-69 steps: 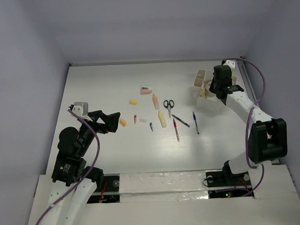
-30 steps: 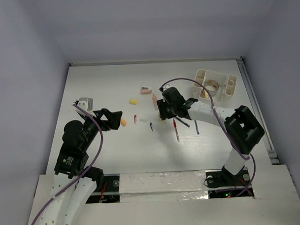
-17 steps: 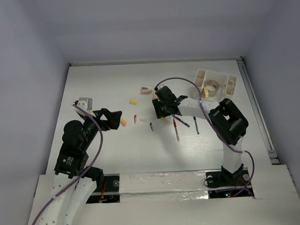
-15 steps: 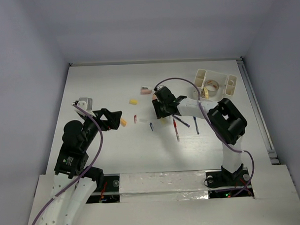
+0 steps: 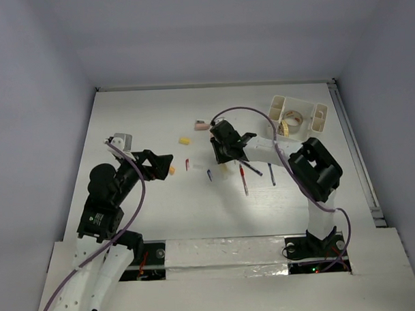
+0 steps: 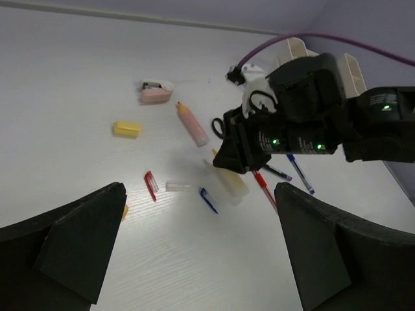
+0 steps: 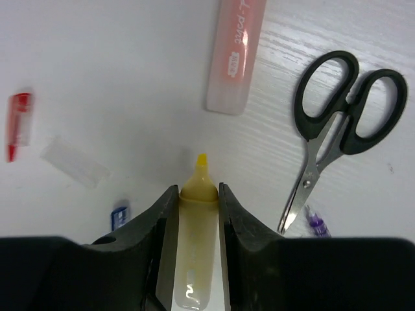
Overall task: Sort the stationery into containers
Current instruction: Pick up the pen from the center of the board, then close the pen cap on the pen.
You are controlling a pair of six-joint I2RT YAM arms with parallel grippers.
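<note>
A yellow highlighter (image 7: 198,240) lies on the table with my right gripper (image 7: 194,194) shut on it, both jaws pressed against its sides and its tip poking out ahead. From above, the right gripper (image 5: 221,155) sits at the table's middle. Black-handled scissors (image 7: 313,162) lie just to its right and a pink highlighter (image 7: 237,55) lies ahead. The cream organizer (image 5: 277,102) stands at the back right with a tape roll (image 5: 292,116) inside. My left gripper (image 5: 161,164) hovers open and empty near an orange block (image 5: 170,170).
A yellow block (image 5: 184,140) and a pink block (image 5: 202,125) lie left of the right gripper. A red cap (image 5: 187,164), a blue cap (image 5: 209,174), a red pen (image 5: 243,180) and a blue pen (image 5: 271,174) lie nearer the front.
My right gripper's jaws have closed onto the yellow highlighter after moving far left and down. The left arm has barely moved.
</note>
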